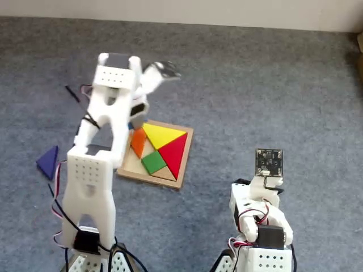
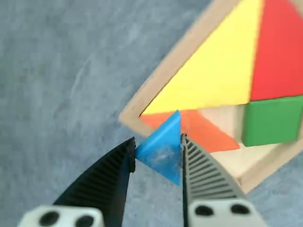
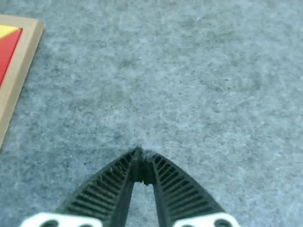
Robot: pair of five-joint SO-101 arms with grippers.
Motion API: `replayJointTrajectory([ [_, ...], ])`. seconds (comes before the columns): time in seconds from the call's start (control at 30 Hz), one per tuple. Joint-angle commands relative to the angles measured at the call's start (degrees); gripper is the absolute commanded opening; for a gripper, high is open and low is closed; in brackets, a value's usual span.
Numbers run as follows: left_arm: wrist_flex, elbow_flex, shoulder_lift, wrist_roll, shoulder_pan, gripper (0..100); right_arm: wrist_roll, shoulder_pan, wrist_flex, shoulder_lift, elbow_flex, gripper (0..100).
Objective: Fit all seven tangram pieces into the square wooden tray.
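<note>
Left gripper (image 2: 158, 140): your jaws were clamped on the blue triangle (image 2: 163, 153), poised at the tray (image 2: 156, 80) corner to seat beside the orange piece (image 2: 208, 135).
Right gripper (image 3: 143, 156): jaws were closed together, empty (parked clear over carpet (image 3: 189, 71)).

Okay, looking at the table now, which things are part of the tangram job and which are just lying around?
Part of the job: wooden tray; yellow triangle, red triangle, green square and orange piece inside it; light blue triangle in the left pincer; dark blue triangle loose on the carpet.

Just lying about: nothing else near the tray.
</note>
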Motion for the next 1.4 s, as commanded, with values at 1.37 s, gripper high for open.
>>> replayJointTrajectory([
  [1.37,-9.32,6.29,-3.65,27.78,13.14,3,0.26,0.66,-0.57,-0.31,5.85,1.9],
])
